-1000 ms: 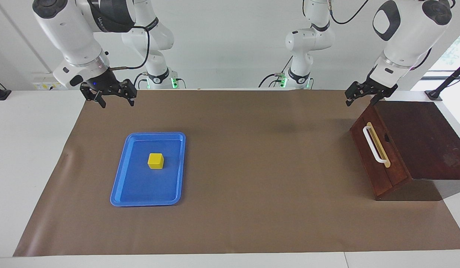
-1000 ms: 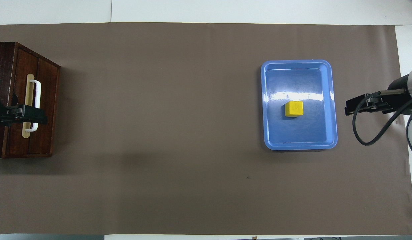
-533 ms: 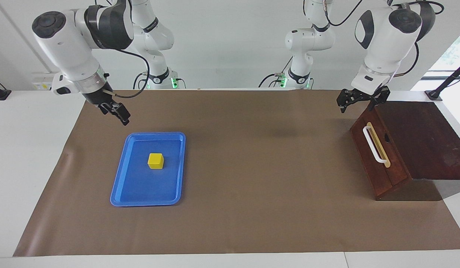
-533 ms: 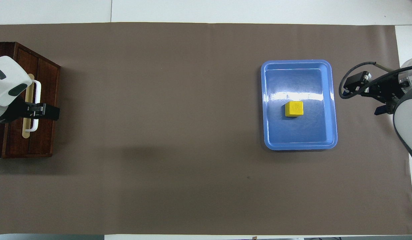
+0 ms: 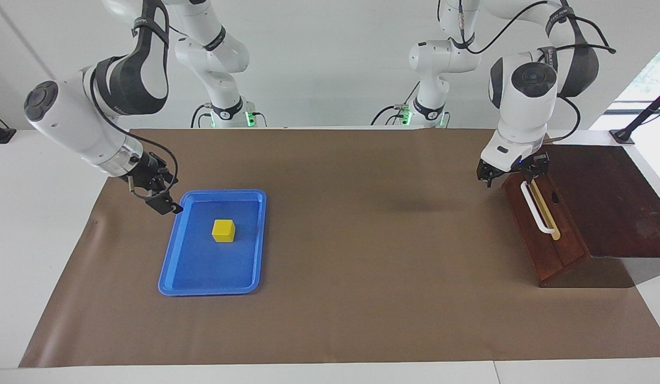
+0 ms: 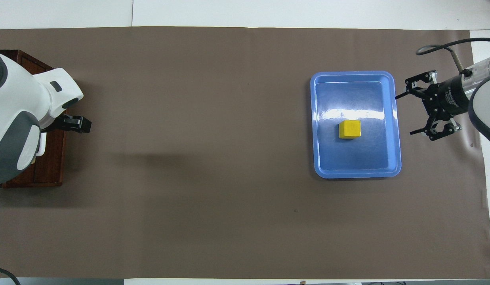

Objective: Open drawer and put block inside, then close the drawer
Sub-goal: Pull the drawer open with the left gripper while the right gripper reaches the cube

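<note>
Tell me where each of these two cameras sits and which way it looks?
Facing view: high across the table, looking at the robots; both whole arms show, left gripper by the drawer, right gripper beside the blue tray.
Overhead view: above the robots' end, looking steeply down; only forearms and grippers show.
Shared: brown mat, tray, yellow block, drawer, half a turn apart.

I work in a robotics lab. My two white arms are bolted at one edge of a white table (image 5: 20, 224) under a plain white wall, their cables trailing loose. A brown paper sheet (image 5: 362, 224) covers the tabletop almost edge to edge, and green status lights (image 5: 248, 118) glow at my bases.
</note>
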Robot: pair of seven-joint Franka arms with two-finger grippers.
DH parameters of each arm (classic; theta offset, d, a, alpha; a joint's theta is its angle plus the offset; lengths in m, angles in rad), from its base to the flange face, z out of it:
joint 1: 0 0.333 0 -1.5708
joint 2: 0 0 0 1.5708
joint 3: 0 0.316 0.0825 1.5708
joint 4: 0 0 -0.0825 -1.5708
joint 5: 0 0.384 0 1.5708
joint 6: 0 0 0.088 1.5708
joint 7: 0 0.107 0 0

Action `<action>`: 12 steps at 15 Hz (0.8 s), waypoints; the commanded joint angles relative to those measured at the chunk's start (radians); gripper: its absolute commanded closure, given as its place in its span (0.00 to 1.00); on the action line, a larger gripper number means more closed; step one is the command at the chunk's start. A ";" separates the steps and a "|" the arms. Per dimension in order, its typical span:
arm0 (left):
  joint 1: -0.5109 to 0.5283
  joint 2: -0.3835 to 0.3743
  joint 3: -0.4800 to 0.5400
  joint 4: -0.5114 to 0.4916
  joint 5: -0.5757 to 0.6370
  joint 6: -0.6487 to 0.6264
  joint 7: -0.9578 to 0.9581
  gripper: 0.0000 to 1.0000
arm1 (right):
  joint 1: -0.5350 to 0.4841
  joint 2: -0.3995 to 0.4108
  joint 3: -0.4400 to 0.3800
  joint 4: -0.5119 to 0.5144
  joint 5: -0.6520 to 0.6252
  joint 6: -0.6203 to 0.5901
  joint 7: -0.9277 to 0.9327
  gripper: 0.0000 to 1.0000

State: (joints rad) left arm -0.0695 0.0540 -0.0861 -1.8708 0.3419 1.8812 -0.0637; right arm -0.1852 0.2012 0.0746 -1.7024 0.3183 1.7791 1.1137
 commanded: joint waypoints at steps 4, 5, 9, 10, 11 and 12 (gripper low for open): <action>0.085 0.062 0.008 -0.031 0.066 0.157 -0.011 0.00 | -0.083 0.102 0.005 -0.039 0.229 0.048 0.068 0.00; 0.089 0.066 0.008 -0.047 0.066 0.192 -0.011 0.00 | -0.092 0.119 0.005 -0.046 0.249 0.049 0.049 0.00; 0.116 0.064 0.009 -0.086 0.066 0.245 -0.013 0.00 | -0.112 0.155 0.005 -0.132 0.334 0.126 -0.107 0.00; 0.117 0.066 0.009 -0.093 0.066 0.260 -0.013 0.00 | -0.114 0.156 0.005 -0.144 0.356 0.128 -0.135 0.00; 0.119 0.066 0.009 -0.106 0.066 0.280 -0.013 0.00 | -0.114 0.158 0.004 -0.161 0.381 0.129 -0.159 0.00; 0.128 0.067 0.009 -0.111 0.066 0.295 -0.011 0.00 | -0.114 0.159 0.004 -0.175 0.401 0.134 -0.179 0.00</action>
State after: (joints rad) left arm 0.0433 0.1322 -0.0729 -1.9442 0.3859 2.1238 -0.0641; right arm -0.2870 0.3817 0.0696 -1.8287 0.6680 1.8924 0.9916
